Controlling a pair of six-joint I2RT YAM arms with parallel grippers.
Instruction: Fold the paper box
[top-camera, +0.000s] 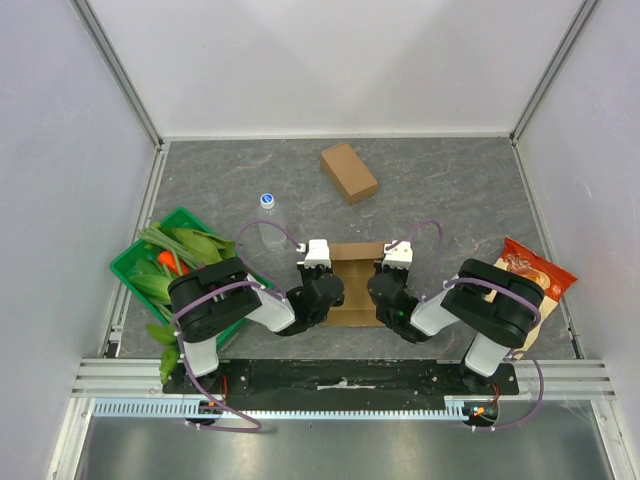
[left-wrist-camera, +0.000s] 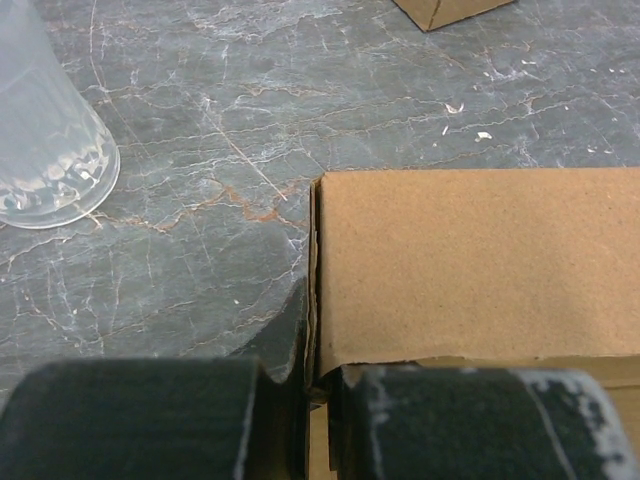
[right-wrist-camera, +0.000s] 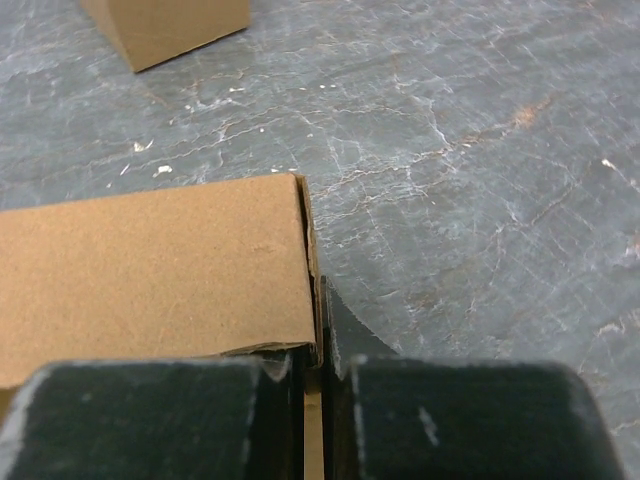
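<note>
Fingers (left-wrist-camera: 130, 420) on box (left-wrist-camera: 470, 260), likely bottle (left-wrist-camera: 45, 130) beside

A green basket (top-camera: 128, 262) of leafy vegetables (top-camera: 190, 245) is sitting at the bench's (top-camera: 450, 190) left; a clear bottle (top-camera: 270, 222) is standing beside it; a snack bag (top-camera: 533, 278) is lying far right.

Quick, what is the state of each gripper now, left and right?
Left gripper: closed, pinching the left edge of the paper box.
Right gripper: closed, pinching the right edge of the same box.
</note>
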